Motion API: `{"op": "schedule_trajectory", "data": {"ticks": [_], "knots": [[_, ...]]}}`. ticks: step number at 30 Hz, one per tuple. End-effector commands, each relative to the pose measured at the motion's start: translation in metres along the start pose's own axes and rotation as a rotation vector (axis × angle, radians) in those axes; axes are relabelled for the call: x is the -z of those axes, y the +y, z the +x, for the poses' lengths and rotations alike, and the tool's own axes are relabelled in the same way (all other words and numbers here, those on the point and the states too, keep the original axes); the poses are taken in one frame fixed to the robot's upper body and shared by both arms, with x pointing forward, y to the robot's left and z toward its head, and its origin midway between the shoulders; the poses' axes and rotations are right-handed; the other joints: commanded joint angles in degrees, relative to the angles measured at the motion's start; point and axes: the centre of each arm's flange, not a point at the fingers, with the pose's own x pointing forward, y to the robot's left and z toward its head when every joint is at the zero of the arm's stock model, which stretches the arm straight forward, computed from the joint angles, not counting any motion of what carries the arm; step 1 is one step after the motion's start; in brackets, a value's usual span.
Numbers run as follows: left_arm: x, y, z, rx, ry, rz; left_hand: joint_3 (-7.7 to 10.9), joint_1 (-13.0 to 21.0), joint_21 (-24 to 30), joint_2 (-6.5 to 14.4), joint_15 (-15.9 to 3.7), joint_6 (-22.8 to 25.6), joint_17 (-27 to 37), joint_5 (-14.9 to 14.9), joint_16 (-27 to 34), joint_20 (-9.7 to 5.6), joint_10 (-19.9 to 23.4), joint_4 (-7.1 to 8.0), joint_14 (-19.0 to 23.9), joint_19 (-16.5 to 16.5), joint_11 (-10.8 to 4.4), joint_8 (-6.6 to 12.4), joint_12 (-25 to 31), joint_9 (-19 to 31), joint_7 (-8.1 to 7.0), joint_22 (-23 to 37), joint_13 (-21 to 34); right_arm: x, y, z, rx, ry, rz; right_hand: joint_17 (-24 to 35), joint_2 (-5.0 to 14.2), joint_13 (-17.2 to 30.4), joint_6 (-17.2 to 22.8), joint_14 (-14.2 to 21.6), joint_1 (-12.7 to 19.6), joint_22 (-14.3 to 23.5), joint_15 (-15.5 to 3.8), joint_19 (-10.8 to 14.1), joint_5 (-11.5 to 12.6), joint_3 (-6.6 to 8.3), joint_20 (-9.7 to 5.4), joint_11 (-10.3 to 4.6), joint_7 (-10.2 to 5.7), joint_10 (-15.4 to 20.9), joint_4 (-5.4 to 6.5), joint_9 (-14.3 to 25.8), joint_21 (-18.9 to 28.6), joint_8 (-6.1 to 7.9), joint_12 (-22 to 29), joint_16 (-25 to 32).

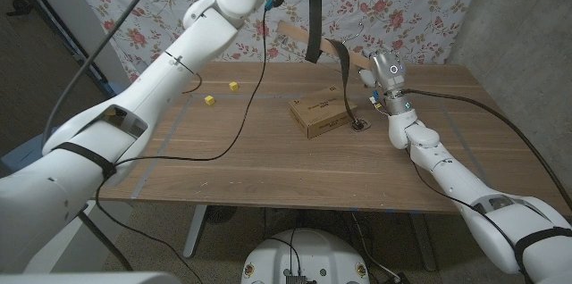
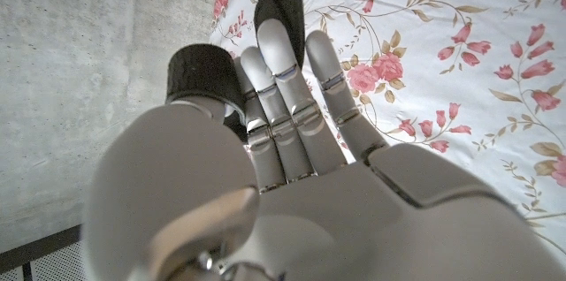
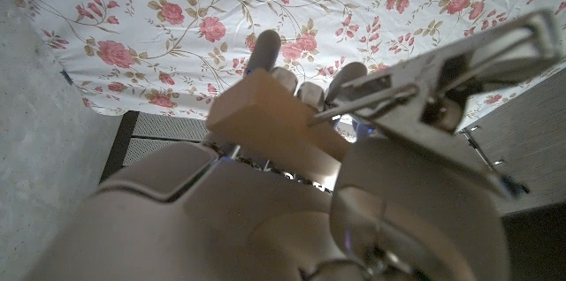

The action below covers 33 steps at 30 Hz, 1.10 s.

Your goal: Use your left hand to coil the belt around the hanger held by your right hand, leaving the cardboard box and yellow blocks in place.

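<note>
Above the cardboard box on the worktop, the right hand grips the wooden hanger. The left hand, raised higher, pinches the dark belt, which drapes over the hanger towards the box. Yellow blocks lie left of the box.

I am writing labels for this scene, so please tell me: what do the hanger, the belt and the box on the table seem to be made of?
Hanger: pale unfinished-looking wood, with a shiny metal clip, held by the right hand.
Belt: dark, matte, flexible strap, perhaps leather or a synthetic; it drapes limply over the hanger.
Cardboard box: brown, dull cardboard with printed text.
</note>
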Motion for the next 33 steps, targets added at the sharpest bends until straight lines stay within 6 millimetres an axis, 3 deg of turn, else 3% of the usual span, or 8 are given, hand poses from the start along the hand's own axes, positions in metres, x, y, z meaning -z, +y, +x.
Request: {"op": "schedule_trajectory", "data": {"ticks": [1,8,17,27,33], "knots": [[0.009,0.030,0.008,-0.117,0.085,0.106,1.73,1.0,0.5,0.2,-0.16,3.3,0.2,0.1,-0.4,-3.11,0.9,-1.07,0.2,-0.1,-0.80,-0.41,-0.3,0.2,2.62,0.1,0.5,-0.005,0.000,-0.012,-0.019,-0.088,0.027,0.1,-0.15,-0.8,-0.8,-1.2,-0.6,-0.1,-4.49,-0.9,0.8,-0.92,-4.97,0.02,-0.24,-1.0,0.31,0.0,-0.8,0.32,-1.1,0.4],[0.022,0.041,0.012,-0.169,0.151,0.196,1.70,1.1,0.6,0.0,-0.41,3.3,0.6,0.1,-0.5,-3.07,1.2,-0.87,0.3,-0.2,-0.86,-0.70,-0.7,0.4,2.62,0.1,0.4,-0.004,-0.005,-0.011,0.002,-0.072,0.074,0.1,-0.11,-1.4,-0.9,-1.7,-0.6,-0.1,-4.58,-1.0,1.3,-1.40,-5.05,-0.10,-0.28,-0.9,0.35,-0.5,-1.4,0.17,-2.1,0.5],[0.053,0.046,0.008,-0.206,0.248,0.286,1.69,1.2,0.6,-0.1,-0.34,3.5,0.6,0.0,-0.9,-3.02,1.3,-0.55,0.5,-0.2,-0.77,-1.00,-1.2,0.7,2.42,0.1,0.5,-0.002,-0.030,0.005,0.128,-0.011,0.234,0.1,0.13,-1.7,-1.1,-1.9,-0.6,-0.1,-4.62,-0.8,2.0,-1.90,-5.14,-0.13,-0.10,-0.5,0.46,-0.6,-2.2,0.25,-2.8,0.6],[0.083,0.036,0.002,-0.185,0.298,0.275,1.71,1.5,0.7,-0.1,-0.08,3.6,0.6,0.0,-1.4,-3.09,1.5,-0.31,0.6,-0.1,-0.89,-1.38,-1.6,0.8,2.46,0.1,0.8,-0.009,-0.052,0.026,0.281,0.002,0.490,0.1,0.36,-0.1,-1.3,-1.3,-0.8,-0.4,-4.64,1.5,3.0,-2.19,-5.78,0.07,0.27,-0.2,0.90,0.0,-4.1,0.79,-2.2,0.7],[0.099,0.027,-0.006,-0.153,0.328,0.265,1.64,1.6,0.7,-0.2,-0.22,3.8,0.7,0.0,-1.6,-3.05,1.5,-0.07,0.7,-0.2,-0.84,-1.45,-1.9,1.0,2.41,0.0,1.0,0.008,-0.047,0.037,0.302,0.111,0.584,0.1,0.51,0.5,-1.2,-1.1,-0.9,-0.3,-4.62,2.1,3.5,-2.28,-5.49,0.08,0.35,-0.6,0.94,0.3,-5.2,1.01,-1.4,0.7]]}}
